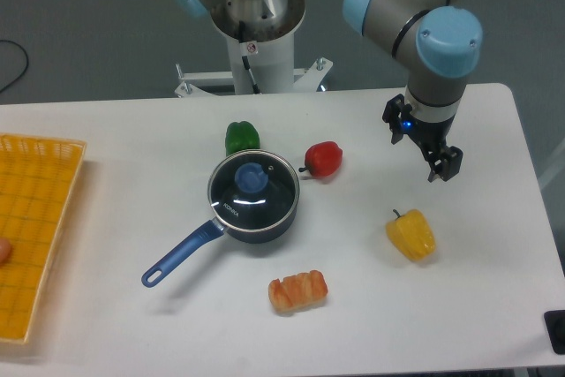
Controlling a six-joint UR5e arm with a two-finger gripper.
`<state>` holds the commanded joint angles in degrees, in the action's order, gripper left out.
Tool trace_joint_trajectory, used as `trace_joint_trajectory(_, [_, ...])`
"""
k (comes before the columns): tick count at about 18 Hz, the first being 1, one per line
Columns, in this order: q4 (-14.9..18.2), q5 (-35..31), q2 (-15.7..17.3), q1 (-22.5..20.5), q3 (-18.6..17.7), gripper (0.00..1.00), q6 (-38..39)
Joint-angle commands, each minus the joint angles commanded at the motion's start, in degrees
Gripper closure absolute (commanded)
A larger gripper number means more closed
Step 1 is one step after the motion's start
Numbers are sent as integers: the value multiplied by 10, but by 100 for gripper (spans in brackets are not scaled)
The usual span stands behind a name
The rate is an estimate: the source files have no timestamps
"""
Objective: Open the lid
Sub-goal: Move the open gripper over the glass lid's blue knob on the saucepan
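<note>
The lid (265,201), clear glass with a thin metal rim and a blue centre knob (251,177), sits flat on the dark blue saucepan (256,229). The pan's long handle (181,258) points to the lower left. My gripper (421,142) hangs over the table well to the right of the pan, apart from it. It is open, its two black fingers are spread, and nothing is between them.
A green pepper (242,137) touches the pan's far side and a red pepper (324,159) lies just to its right. A yellow pepper (410,235) sits below the gripper, with an orange food piece (298,290) in front of the pan. A yellow basket (35,236) fills the left edge.
</note>
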<state>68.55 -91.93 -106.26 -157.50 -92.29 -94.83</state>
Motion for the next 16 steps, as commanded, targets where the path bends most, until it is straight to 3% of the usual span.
trace_joint_trajectory(7, [0,0,1,2,-7,0,4])
trace_joint_trajectory(16, [5,4,18,41,-1,0,144])
